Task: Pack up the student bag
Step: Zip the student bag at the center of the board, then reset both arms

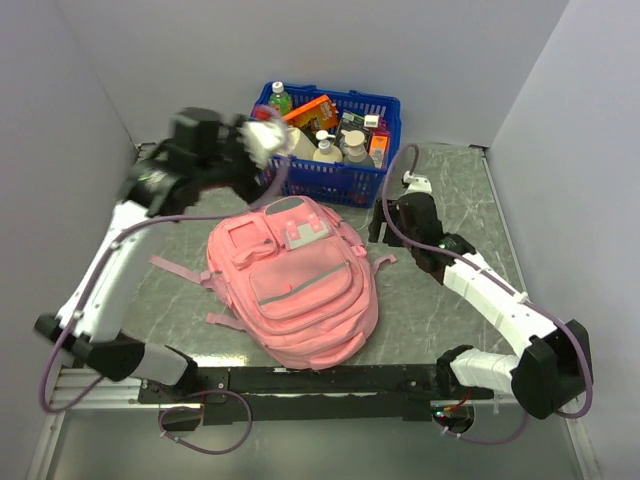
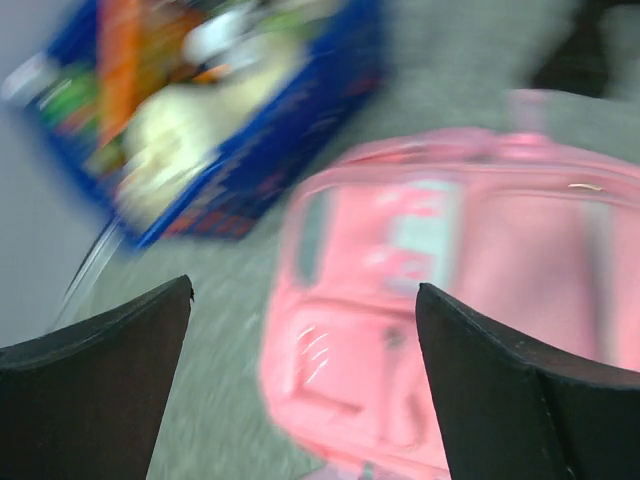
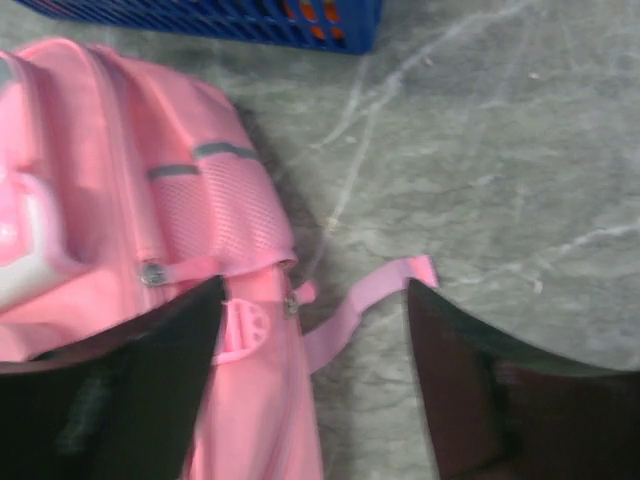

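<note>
The student bag (image 1: 295, 285), a soft pink backpack with grey zip trims, lies flat in the middle of the table, front pockets up. My left gripper (image 1: 262, 145) hangs above the bag's top end, beside the basket's near left corner. In the blurred left wrist view this gripper (image 2: 303, 300) is open and holds nothing, with the bag (image 2: 470, 290) below it. My right gripper (image 1: 380, 232) is low at the bag's right side. In the right wrist view it (image 3: 315, 290) is open and empty over a loose pink strap (image 3: 370, 300) and the bag's side pocket (image 3: 215, 215).
A blue plastic basket (image 1: 330, 182) packed with bottles and boxes stands behind the bag, against the back wall. It also shows in the left wrist view (image 2: 290, 150) and the right wrist view (image 3: 200, 20). Grey walls close in both sides.
</note>
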Motion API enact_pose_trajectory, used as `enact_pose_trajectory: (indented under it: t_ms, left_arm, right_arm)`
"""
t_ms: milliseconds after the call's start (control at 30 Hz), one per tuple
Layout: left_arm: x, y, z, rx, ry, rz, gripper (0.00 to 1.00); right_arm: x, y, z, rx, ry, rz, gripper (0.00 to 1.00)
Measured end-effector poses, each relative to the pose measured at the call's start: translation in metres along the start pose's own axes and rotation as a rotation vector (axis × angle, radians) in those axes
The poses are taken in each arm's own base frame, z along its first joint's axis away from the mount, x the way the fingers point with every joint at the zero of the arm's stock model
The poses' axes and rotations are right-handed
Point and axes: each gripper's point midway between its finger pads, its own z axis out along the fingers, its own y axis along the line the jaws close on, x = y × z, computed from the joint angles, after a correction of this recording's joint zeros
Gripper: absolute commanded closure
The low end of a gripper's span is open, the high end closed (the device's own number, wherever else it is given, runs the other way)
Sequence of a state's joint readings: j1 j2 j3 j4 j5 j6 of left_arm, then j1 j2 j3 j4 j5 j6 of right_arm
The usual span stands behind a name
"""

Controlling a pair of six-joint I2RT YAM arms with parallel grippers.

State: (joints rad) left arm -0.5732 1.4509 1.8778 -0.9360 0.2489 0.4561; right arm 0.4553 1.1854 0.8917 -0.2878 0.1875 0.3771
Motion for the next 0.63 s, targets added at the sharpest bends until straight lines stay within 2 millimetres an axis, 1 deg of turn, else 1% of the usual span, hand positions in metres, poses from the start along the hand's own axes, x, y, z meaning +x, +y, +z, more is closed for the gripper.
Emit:
enact_pose_trajectory:
  t_ms: [67,100,167,267,333,400,500,633]
  left_arm:
    - [0.022,0.043,-0.027,-0.165,-0.01,-0.092,0.04]
    - [0.036,0.053,-0.038,-0.226,-0.009,-0.137,0.04]
    - [0.062,0.062,-0.056,-0.311,-0.01,-0.208,0.04]
    - [0.112,0.062,-0.072,-0.406,-0.002,-0.325,0.03]
    - [0.139,0.059,-0.074,-0.44,0.01,-0.396,0.04]
    - [0.165,0.054,-0.068,-0.447,0.039,-0.461,0.04]
    - [0.195,0.052,-0.056,-0.446,0.073,-0.54,0.04]
    - [0.234,0.048,-0.042,-0.467,0.105,-0.618,0.04]
  right_arm:
    - [-0.002,0.008,-0.007,-0.032,-0.007,0.0,0.0]
    - [-0.001,0.014,-0.013,-0.053,-0.006,-0.007,0.0]
    - [-0.002,0.028,-0.027,-0.107,-0.02,-0.023,0.0]
    - [-0.004,0.049,-0.049,-0.191,-0.046,-0.044,0.0]
    - [-0.004,0.057,-0.059,-0.229,-0.048,-0.051,0.0]
    - [-0.002,0.059,-0.063,-0.241,-0.036,-0.055,0.0]
    - [0.004,0.059,-0.066,-0.247,-0.014,-0.064,0.0]
    - [0.005,0.059,-0.072,-0.257,-0.016,-0.066,0.0]
